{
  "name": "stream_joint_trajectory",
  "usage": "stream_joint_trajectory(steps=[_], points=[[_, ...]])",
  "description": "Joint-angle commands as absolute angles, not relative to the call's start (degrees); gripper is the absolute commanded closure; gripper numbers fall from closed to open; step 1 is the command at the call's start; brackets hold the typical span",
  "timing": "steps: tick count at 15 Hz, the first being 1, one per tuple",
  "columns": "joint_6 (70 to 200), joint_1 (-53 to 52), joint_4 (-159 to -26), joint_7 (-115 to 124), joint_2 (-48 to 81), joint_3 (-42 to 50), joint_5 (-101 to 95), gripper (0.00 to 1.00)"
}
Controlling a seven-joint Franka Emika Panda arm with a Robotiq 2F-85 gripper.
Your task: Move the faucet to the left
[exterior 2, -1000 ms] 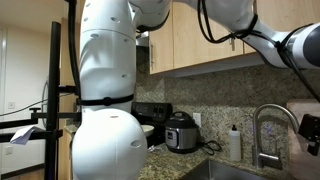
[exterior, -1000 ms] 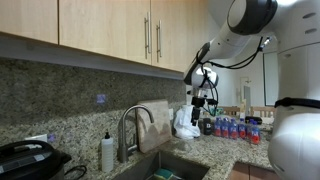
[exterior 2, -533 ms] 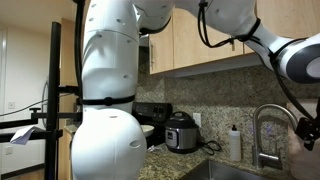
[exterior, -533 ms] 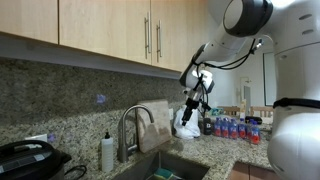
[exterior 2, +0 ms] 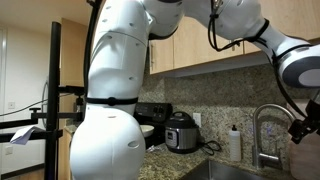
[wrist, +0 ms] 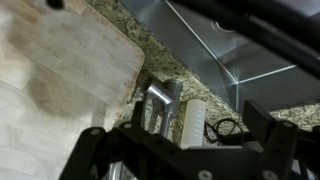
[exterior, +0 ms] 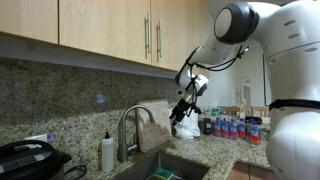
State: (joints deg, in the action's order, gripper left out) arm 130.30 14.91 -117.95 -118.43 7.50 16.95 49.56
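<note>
One tall brushed-steel gooseneck faucet (exterior: pixel 127 122) stands at one steel sink basin (exterior: pixel 185 163). Next to it are one small white soap bottle (exterior: pixel 107 153) and one pale wooden cutting board (exterior: pixel 153 128). One round black-and-silver cooker (exterior 2: pixel 180 132) sits on the speckled granite tabletop (exterior: pixel 215 150). Two slim metal cabinet handles (exterior: pixel 147 38) show above. The small coloured-cap bottles (exterior: pixel 232 127) are several, too small to count. One robot hand (exterior: pixel 182 111).

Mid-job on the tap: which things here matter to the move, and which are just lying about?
Job: faucet; gripper, jaws open.
Lying about: soap bottle; wooden board; cooker; row of small bottles.
</note>
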Motion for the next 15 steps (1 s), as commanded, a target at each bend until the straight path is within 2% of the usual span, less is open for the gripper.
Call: stream_joint_trajectory(steps=[1, 4, 15], points=[[125.39, 17.38, -112.93, -124.80, 10.89, 15.07, 52.79, 0.00], [122.65, 17.94, -109.92, -126.33, 12.77, 14.15, 53.67, 0.00], [127.51, 17.16, -104.45, -123.67, 16.30, 11.47, 56.16, 0.00]])
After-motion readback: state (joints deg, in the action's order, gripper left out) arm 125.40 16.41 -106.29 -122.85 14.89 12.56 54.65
